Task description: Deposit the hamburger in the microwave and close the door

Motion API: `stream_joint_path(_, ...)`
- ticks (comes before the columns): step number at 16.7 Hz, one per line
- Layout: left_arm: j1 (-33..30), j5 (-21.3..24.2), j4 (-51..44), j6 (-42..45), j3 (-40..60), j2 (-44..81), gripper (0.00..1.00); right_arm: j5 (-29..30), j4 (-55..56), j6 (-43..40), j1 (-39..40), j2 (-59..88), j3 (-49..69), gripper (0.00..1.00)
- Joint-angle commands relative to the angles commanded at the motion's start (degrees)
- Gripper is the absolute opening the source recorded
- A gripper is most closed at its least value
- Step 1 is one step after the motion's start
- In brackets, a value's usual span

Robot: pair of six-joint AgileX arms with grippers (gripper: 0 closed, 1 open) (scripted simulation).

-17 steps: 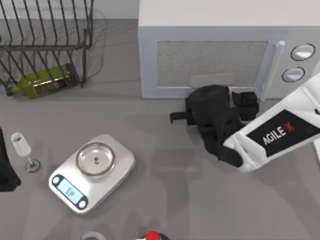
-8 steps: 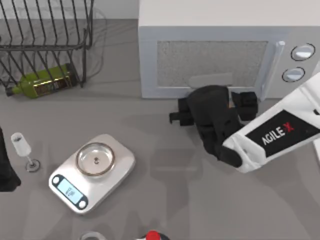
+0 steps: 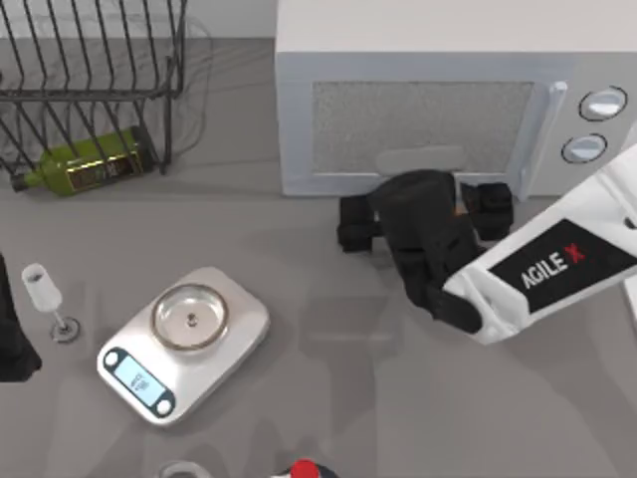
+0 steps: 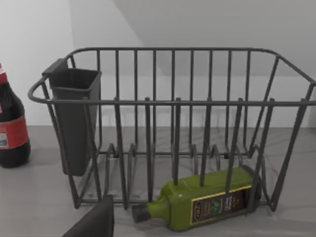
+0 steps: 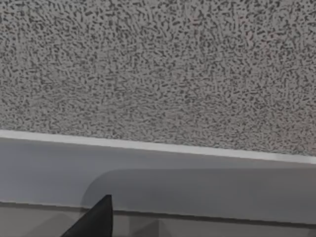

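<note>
- Here, the near edge of the top view cuts off two small things, a grey ring (image 3: pixel 181 470) and a red-and-white object (image 3: pixel 305 469); what they are cannot be told.
- One silver kitchen scale (image 3: pixel 184 341) stands on the worktop (image 3: pixel 328 398), and one small glass (image 3: pixel 45 295) stands near it on the left.
- The left gripper (image 3: pixel 10 339) is a dark shape cut off at the left edge; whether its jaws are wide or narrow I cannot tell.
- The right gripper (image 3: pixel 363 224) is just in front of the door (image 3: pixel 423 124), low at its bottom edge; the black wrist covers most of it, so the state of the jaws cannot be told.
- In the right wrist view the speckled window (image 5: pixel 163 64) is very close, with one dark fingertip (image 5: pixel 96 219) at the edge.
- The microwave (image 3: pixel 453 90) stands at the far right of the worktop; its door is closed, with one white handle (image 3: pixel 537 129) and two knobs (image 3: pixel 602 103).
- The hamburger cannot be made out in any view.
- One green bottle (image 4: pixel 207 202) lies just in front of one wire rack (image 4: pixel 173 123) at the far left.
- One dark cup (image 4: pixel 75 118) hangs on the rack, and one dark bottle with a red label (image 4: pixel 11 128), cut off, stands beside it.
</note>
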Motion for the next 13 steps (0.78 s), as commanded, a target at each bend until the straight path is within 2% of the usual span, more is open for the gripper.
stream_joint_path(2, 0.00, 0.00, 0.00, 0.00, 0.00, 0.00, 1.00, 0.00, 0.00, 0.00, 0.00, 0.00, 0.00, 1.00)
stream_joint_path(13, 0.00, 0.00, 0.00, 0.00, 0.00, 0.00, 0.17, 0.00, 0.00, 0.00, 0.00, 0.00, 0.00, 1.00)
